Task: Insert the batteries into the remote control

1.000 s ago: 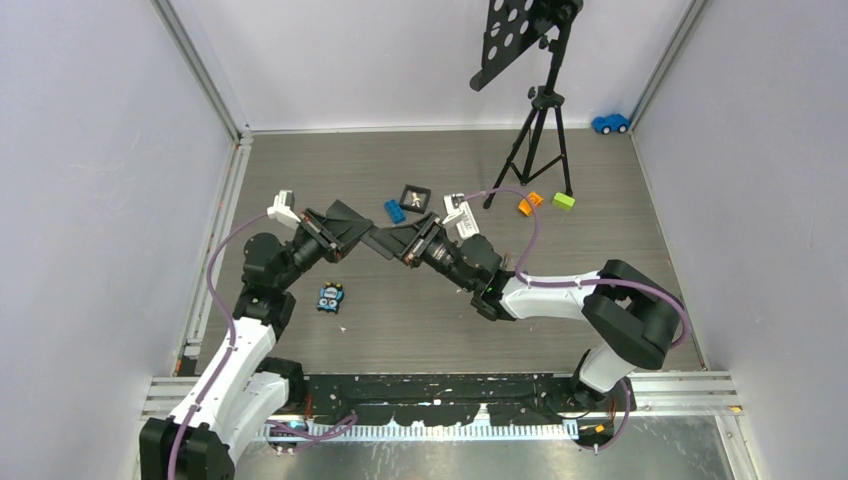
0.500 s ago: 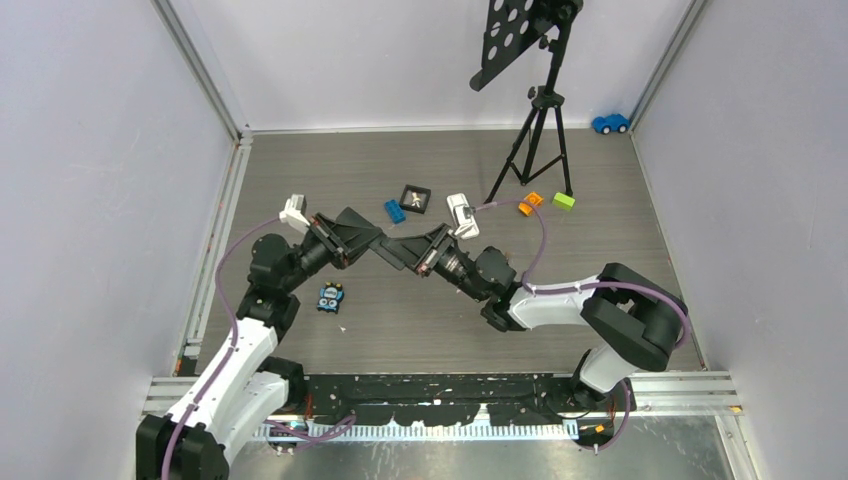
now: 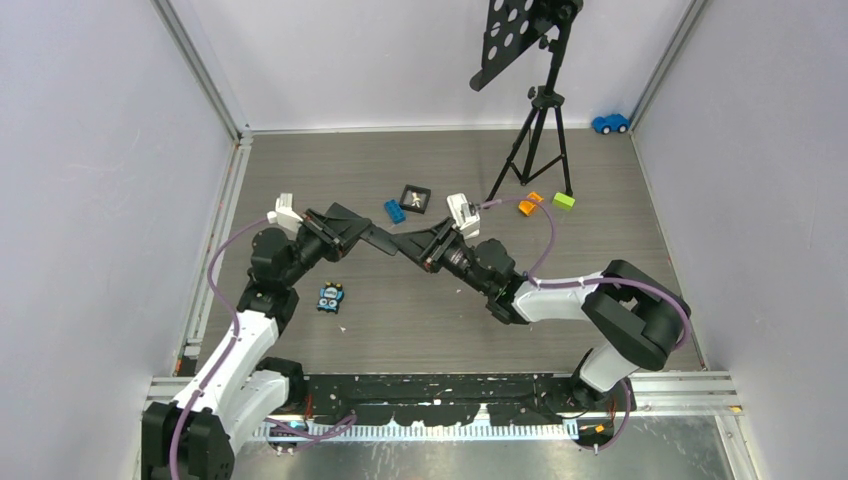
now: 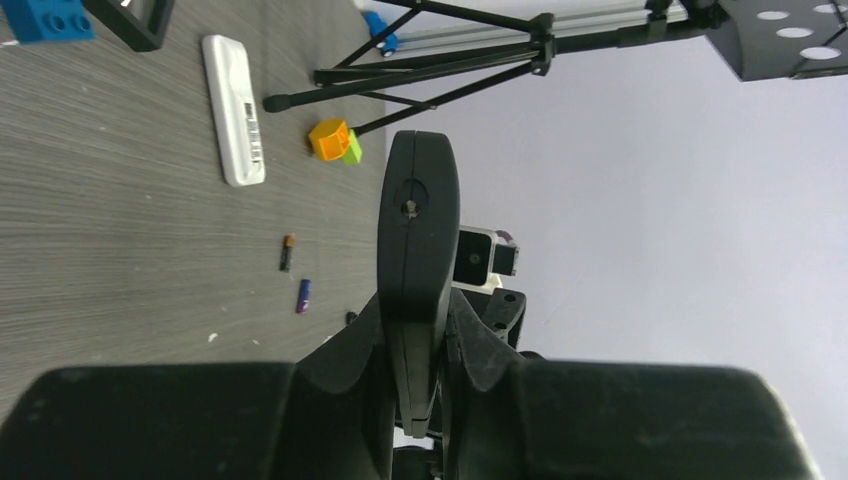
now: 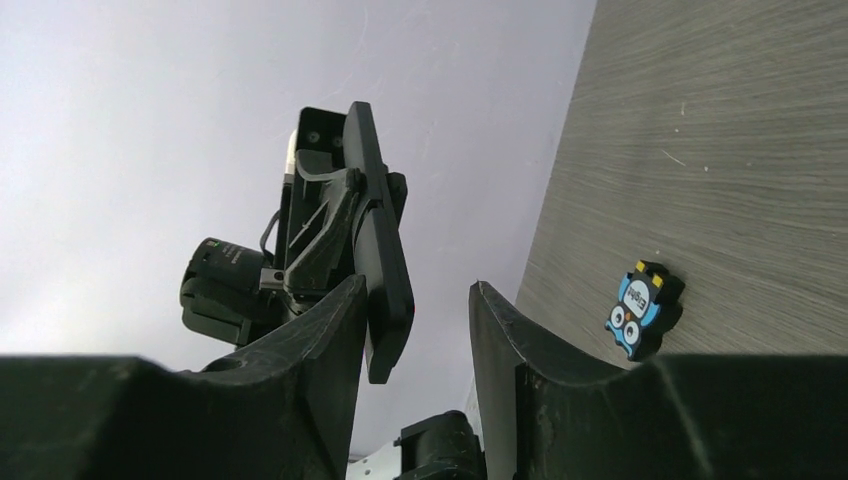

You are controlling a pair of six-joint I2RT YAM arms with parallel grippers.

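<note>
My left gripper (image 3: 352, 232) is shut on a black remote control (image 3: 375, 240) and holds it edge-on in the air above the middle of the table. The remote fills the centre of the left wrist view (image 4: 418, 230). My right gripper (image 3: 412, 245) is open, and the remote's free end (image 5: 378, 270) lies between its fingers, close to the left finger (image 5: 320, 340). Two batteries lie on the table in the left wrist view, a dark one (image 4: 287, 253) and a purple-blue one (image 4: 303, 295). The top view does not show them.
A white remote (image 4: 235, 110) lies flat beyond the batteries. A blue owl figure (image 3: 331, 297) lies below the left gripper. A blue brick (image 3: 394, 210), a black square frame (image 3: 415, 197), a tripod (image 3: 540, 140), orange (image 3: 530, 203) and green (image 3: 563, 201) blocks and a blue toy car (image 3: 610, 123) sit farther back.
The left gripper still holds the black remote and has shifted only slightly. The right wrist has moved a little to the right and back, its fingers staying at the remote's end.
</note>
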